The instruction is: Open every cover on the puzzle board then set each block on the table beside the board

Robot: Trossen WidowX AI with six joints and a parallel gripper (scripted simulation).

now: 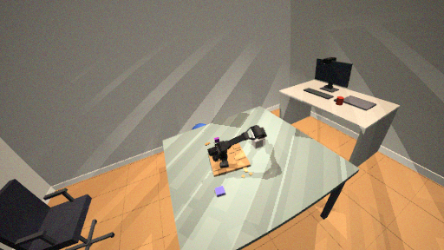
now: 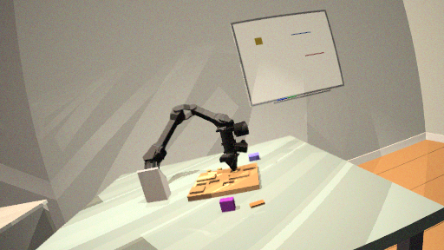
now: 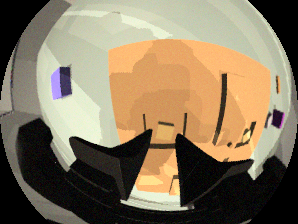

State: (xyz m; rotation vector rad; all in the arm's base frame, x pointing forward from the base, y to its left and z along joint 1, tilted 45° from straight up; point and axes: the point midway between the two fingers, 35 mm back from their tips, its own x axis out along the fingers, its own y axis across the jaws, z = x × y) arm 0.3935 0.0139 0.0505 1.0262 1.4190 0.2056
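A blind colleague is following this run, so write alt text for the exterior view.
A black robot arm bends over an orange puzzle board, its gripper low above it; a purple block and a violet block lie on the table beside the board.

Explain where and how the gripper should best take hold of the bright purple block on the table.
Grip the bright purple block across two opposite upright side faces, coming straight down from above. It stands on the table beside the board, its top uncovered, and its flat, boxy sides should suit parallel fingers.
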